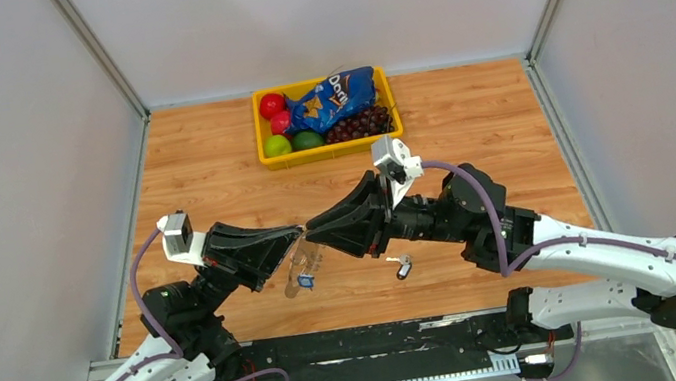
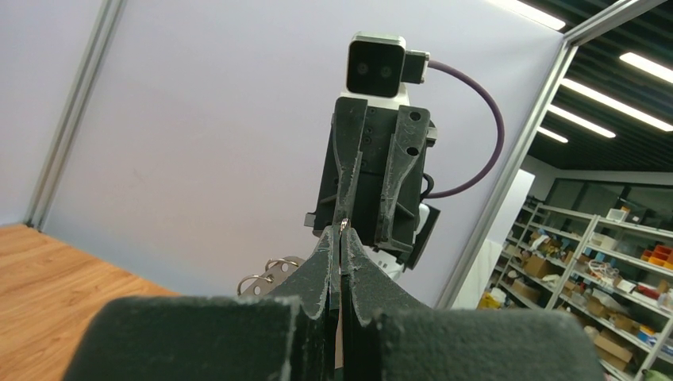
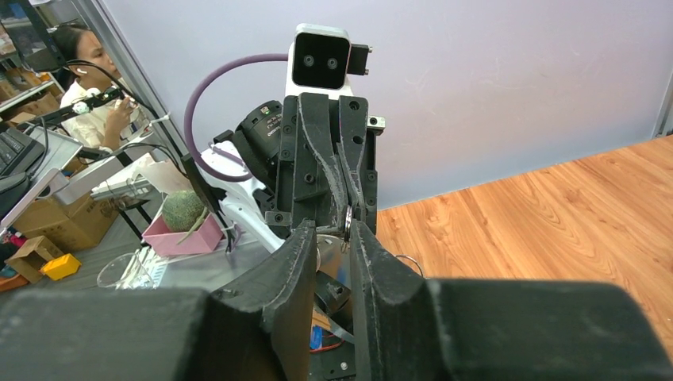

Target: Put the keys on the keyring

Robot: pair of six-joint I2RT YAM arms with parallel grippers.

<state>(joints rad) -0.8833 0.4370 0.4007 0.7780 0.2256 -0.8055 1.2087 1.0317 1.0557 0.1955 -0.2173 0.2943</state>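
Observation:
My left gripper and right gripper meet tip to tip above the table. The left jaws are shut on the keyring, a silvery oval band that hangs below them with its blue piece at the bottom. In the left wrist view a silvery sliver shows between the shut fingertips, and a silvery plate with holes and small wire rings peeks out to their left. My right gripper is open, and a small metal ring sits at its right fingertip. A key with a dark head lies on the table under the right arm.
A yellow tray at the back holds a blue chip bag, two red fruits, green fruits and dark grapes. Grey walls enclose the wooden table on the left, back and right. A black rail runs along the near edge.

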